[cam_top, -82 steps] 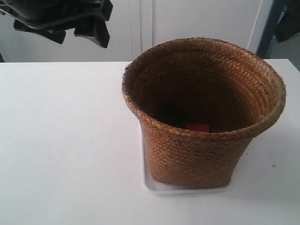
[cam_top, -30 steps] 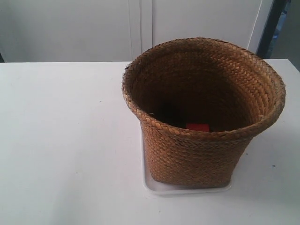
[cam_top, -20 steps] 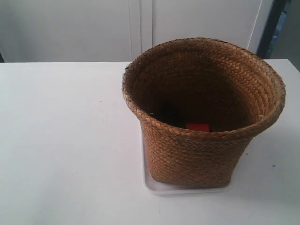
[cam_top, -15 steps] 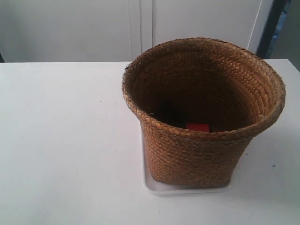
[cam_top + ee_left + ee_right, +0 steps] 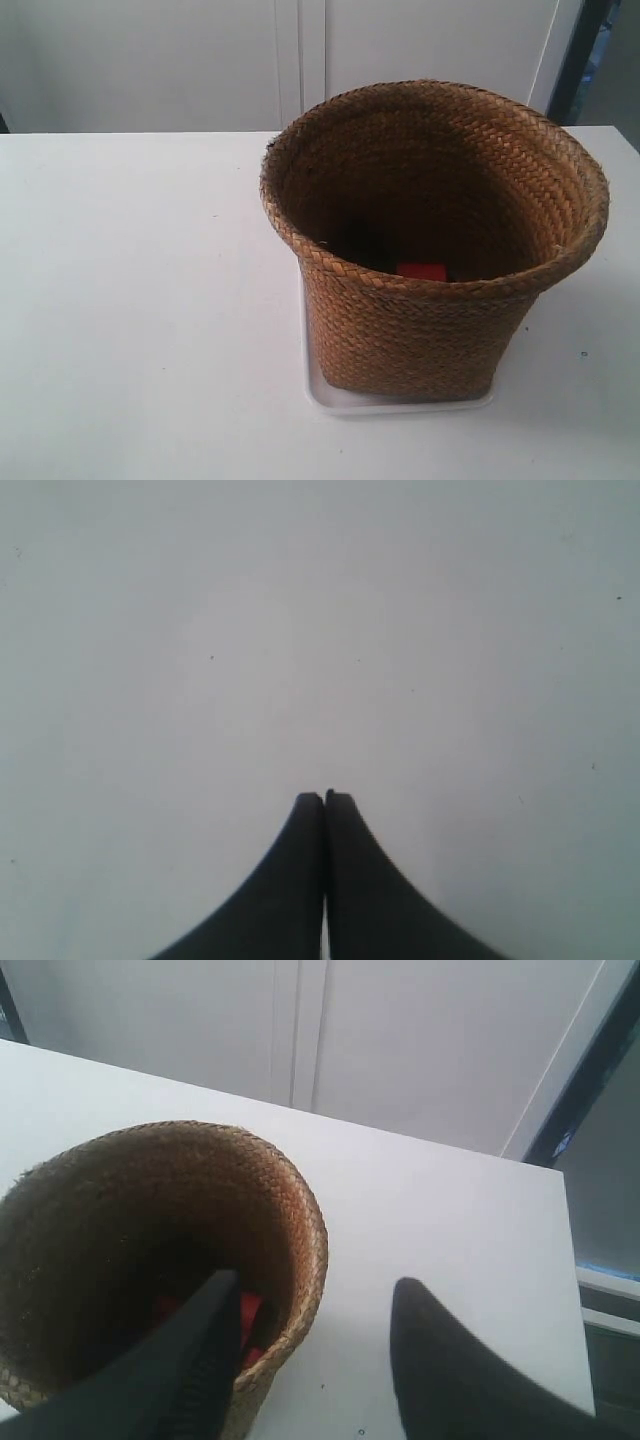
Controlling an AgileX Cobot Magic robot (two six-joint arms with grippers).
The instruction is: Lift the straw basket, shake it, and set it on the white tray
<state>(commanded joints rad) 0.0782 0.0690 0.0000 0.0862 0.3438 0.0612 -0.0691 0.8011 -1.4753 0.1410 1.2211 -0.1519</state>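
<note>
The straw basket (image 5: 420, 335) stands upright on the white tray (image 5: 400, 405), whose rim shows under its base. A red object (image 5: 421, 270) lies at the basket's dark bottom. Neither arm shows in the exterior view. In the right wrist view my right gripper (image 5: 316, 1280) is open; the basket (image 5: 290, 1195) sits below it, one finger lined up over the inside and the other over the table outside, with nothing gripped. The red object (image 5: 250, 1310) shows past one finger. My left gripper (image 5: 324, 796) is shut on nothing, over bare white table.
The basket and tray rest on a white table (image 5: 130, 300). White cabinet doors (image 5: 200, 60) stand behind its far edge. A dark frame (image 5: 575, 50) rises at the back right.
The black gripper that hung at the exterior view's upper left in the oldest frame has gone out of view. Basket and tray have stayed put.
</note>
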